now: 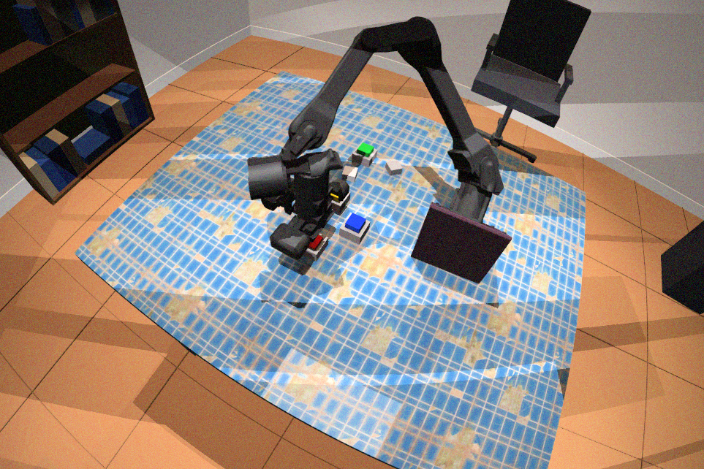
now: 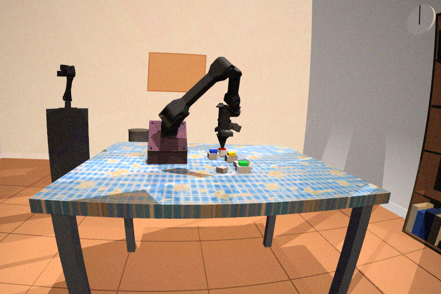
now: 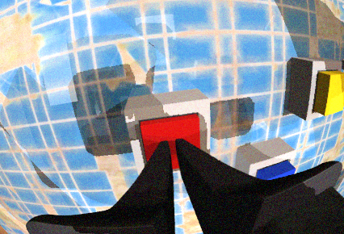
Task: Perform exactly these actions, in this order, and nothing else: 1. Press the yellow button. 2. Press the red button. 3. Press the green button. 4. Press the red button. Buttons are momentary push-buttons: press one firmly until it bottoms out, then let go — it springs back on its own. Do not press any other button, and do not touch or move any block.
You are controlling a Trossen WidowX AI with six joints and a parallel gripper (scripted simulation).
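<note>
End effector (image 3: 174, 150) pressed together, empty, on red button (image 3: 171, 133) mid-bench: push straight down until bottomed, release cleanly, avoid blue button (image 3: 274, 169) alongside.

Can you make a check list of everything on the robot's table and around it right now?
Surface: blue checked table, patchy tan spots.
Job's things: red button under the claw tips; yellow button, touched earlier; blue button and green button untouched.
Clutter: two pale blocks near the green button.
Claw: claw shut, holding nothing, tips on the red button.
Cables: nothing seen.
Surroundings: bookshelf, chair, dark pedestal, tiled floor.
</note>
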